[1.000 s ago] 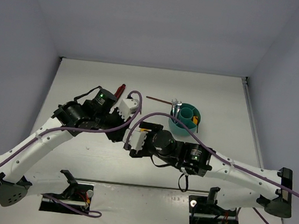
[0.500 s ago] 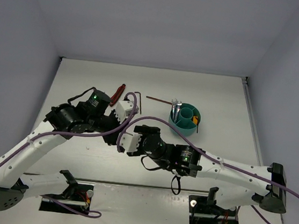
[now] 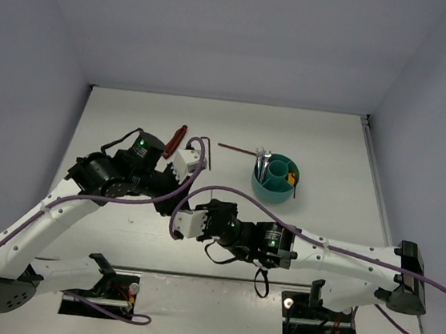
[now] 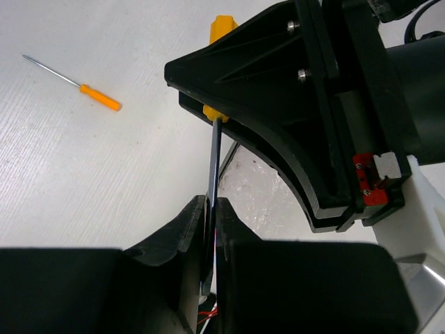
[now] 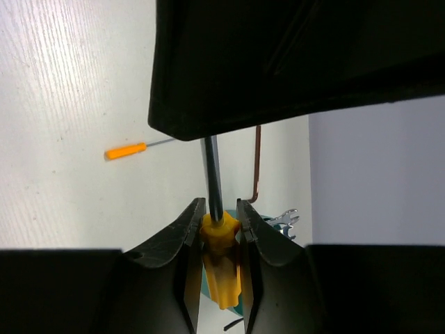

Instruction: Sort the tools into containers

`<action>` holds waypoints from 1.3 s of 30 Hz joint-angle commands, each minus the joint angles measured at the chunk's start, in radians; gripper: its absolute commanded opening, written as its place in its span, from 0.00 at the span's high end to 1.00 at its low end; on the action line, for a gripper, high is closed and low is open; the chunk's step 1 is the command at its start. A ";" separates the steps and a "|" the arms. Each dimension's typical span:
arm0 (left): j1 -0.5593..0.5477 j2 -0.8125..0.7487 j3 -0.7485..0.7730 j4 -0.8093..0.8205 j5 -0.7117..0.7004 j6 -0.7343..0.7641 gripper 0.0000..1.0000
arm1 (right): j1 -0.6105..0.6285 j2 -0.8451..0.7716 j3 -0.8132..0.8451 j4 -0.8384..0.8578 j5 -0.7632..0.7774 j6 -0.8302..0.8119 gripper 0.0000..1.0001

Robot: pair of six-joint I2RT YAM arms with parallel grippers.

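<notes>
A yellow-handled screwdriver (image 5: 221,261) hangs in the air between my two grippers. My left gripper (image 4: 212,209) is shut on its dark shaft (image 4: 216,156). My right gripper (image 5: 221,223) is closed on the yellow handle (image 4: 221,29), with both jaws touching it. In the top view the two wrists meet left of centre, and the screwdriver is hidden between them. The teal tub (image 3: 273,189) stands at the back right, with silver wrenches (image 3: 262,162) and something orange inside.
A small orange screwdriver (image 4: 99,97) lies on the white table. A red-handled tool (image 3: 176,138), a dark hex key (image 3: 211,154) and a thin brown tool (image 3: 237,148) lie at the back. A brown bent rod (image 5: 257,163) is in the right wrist view.
My right gripper's jaws have closed on the yellow handle. The left gripper has kept its hold on the shaft.
</notes>
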 commanded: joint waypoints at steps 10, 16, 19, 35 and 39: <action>0.007 -0.017 0.146 0.018 -0.282 -0.016 0.30 | -0.016 -0.036 -0.045 0.108 0.098 0.128 1.00; 0.012 -0.095 0.165 0.117 -0.616 -0.033 0.27 | -0.214 -0.098 -0.099 0.113 -0.011 0.278 1.00; 0.013 -0.163 0.120 0.274 -0.727 -0.038 0.24 | -0.270 -0.113 -0.118 0.122 -0.035 0.332 1.00; 0.026 -0.359 -0.287 0.623 -1.043 0.011 0.14 | -0.850 -0.235 -0.341 0.521 -0.262 0.811 1.00; 0.028 -0.367 -0.337 0.623 -1.039 0.024 0.14 | -0.936 -0.204 -0.326 0.592 -0.345 0.820 1.00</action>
